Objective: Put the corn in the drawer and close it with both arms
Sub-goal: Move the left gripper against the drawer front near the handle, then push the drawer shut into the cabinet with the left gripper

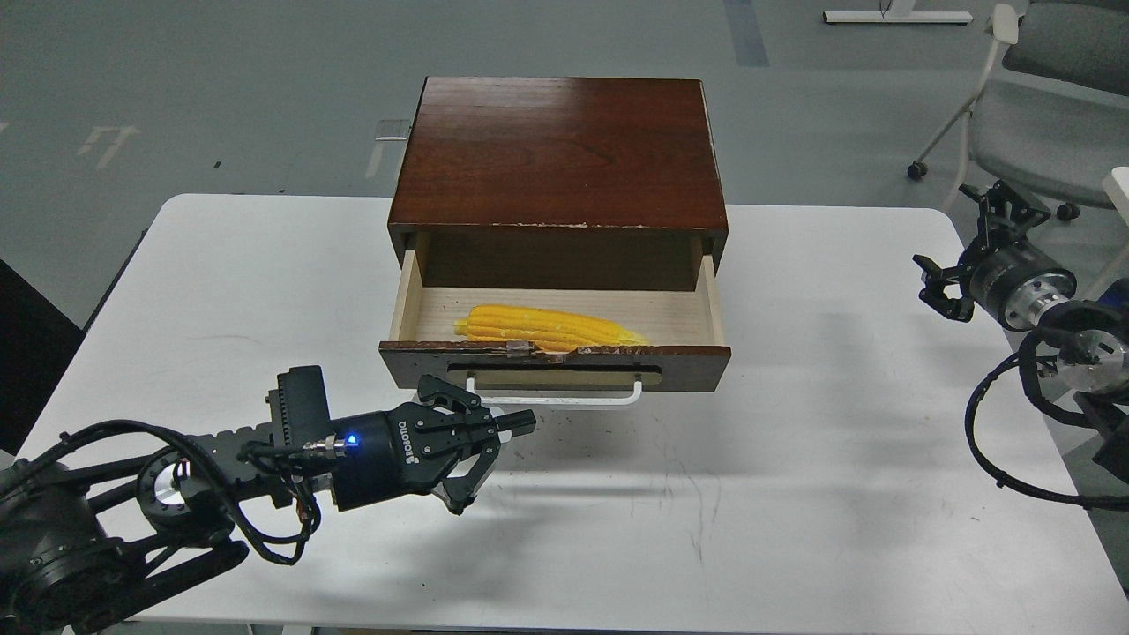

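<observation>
The drawer (688,369) stands pulled out of a dark brown wooden cabinet (560,150) at the middle of the white table (794,459). The yellow corn (547,328) lies inside on the pale wood floor, close behind the drawer front, tip pointing right. The white bar handle (564,400) hangs on the front. My left gripper (519,422) is shut and empty, just in front of and below the handle's left end, apart from it. My right gripper (951,240) is open and empty, above the table's right edge, far from the drawer.
A grey chair (1032,115) on casters stands behind the table at the far right. Looping black cables (997,441) hang from my right arm over the table's right edge. The table's front edge is near my left arm.
</observation>
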Controlling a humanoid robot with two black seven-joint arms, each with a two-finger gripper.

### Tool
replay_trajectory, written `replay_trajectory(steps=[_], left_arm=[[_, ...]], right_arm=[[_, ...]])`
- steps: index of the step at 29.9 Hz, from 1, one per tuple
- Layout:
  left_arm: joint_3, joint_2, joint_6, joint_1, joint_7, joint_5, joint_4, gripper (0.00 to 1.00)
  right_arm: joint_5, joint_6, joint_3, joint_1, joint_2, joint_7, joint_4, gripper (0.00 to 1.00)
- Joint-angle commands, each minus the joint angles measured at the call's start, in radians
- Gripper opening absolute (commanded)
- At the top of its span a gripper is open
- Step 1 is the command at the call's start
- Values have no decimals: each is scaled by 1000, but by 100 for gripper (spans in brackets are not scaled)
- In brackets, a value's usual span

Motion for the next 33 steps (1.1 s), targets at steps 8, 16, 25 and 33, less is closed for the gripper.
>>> replay_trajectory(steps=[8,16,25,33], left_arm=[[-14,-8,-6,0,24,0,34,0],[-37,-21,-6,-1,34,0,61,0],[-43,-67,-6,-31,35,0,106,0],[-44,-126,-6,-92,35,0,185,0]], right_arm=[[0,0,0,0,5,0,-1,100],[0,-2,0,0,5,0,-1,100],[0,0,2,-11,11,0,-1,100],[1,-2,2,-11,11,0,-1,100]])
